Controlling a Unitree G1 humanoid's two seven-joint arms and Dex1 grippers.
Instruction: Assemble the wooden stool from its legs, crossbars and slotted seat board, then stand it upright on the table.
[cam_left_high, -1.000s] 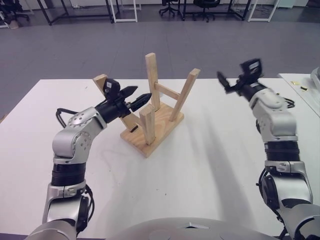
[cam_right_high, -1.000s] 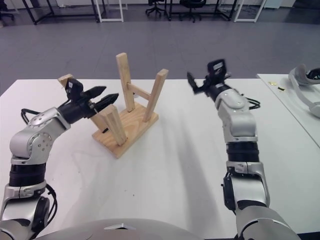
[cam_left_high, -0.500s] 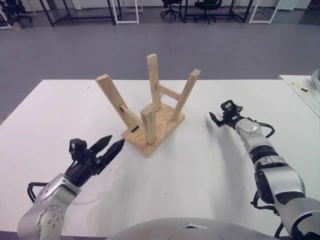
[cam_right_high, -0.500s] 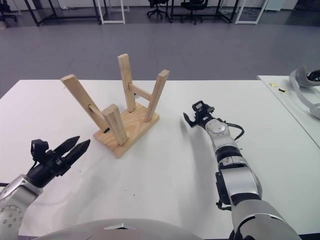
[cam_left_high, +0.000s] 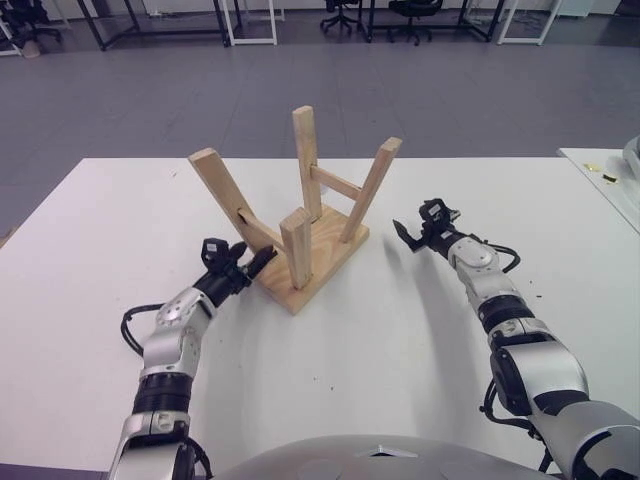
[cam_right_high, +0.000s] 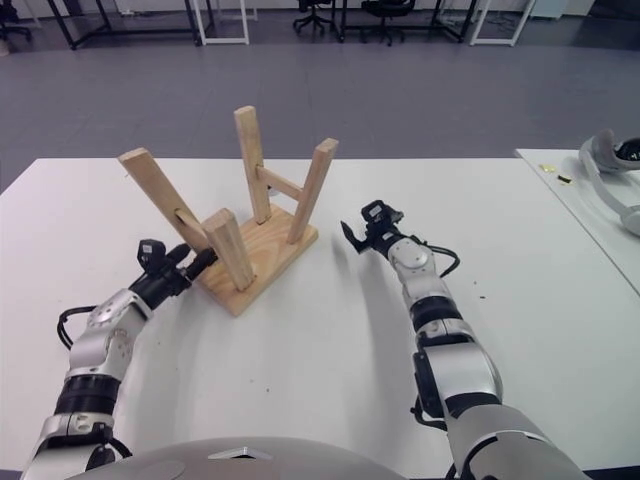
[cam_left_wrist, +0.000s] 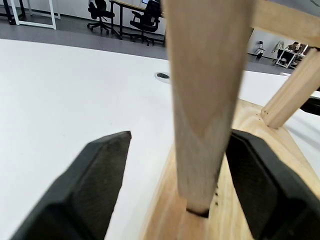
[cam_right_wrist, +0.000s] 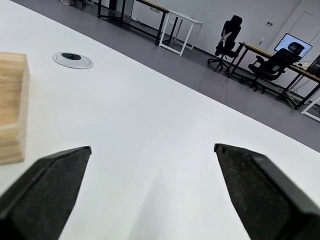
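The stool (cam_left_high: 305, 215) sits upside down around the middle of the worktop (cam_left_high: 400, 400), somewhat nearer the far edge. Its seat board (cam_left_high: 312, 272) lies flat and four legs point up, with a crossbar (cam_left_high: 335, 183) joining the far pair.

The left claw (cam_left_high: 255, 258) is low at the board's left corner. Its fingers (cam_left_wrist: 100, 185) are spread on either side of the base of the outward-leaning left leg (cam_left_wrist: 205, 100), just above its slot, and grip nothing. The right claw (cam_left_high: 420, 228) hovers wide open and empty just off the board's right corner (cam_right_wrist: 12, 107).

The step in hand looks like seating or squaring that leaning leg. It should go best if the left claw closes low, beside the slot, and pushes along the leg's own line so the joint does not lever. The right claw could brace the board's right edge against sliding.

The far edge is close behind the stool. Turning it upright is safer toward the near edge or the right side, where the worktop offers more bare room.
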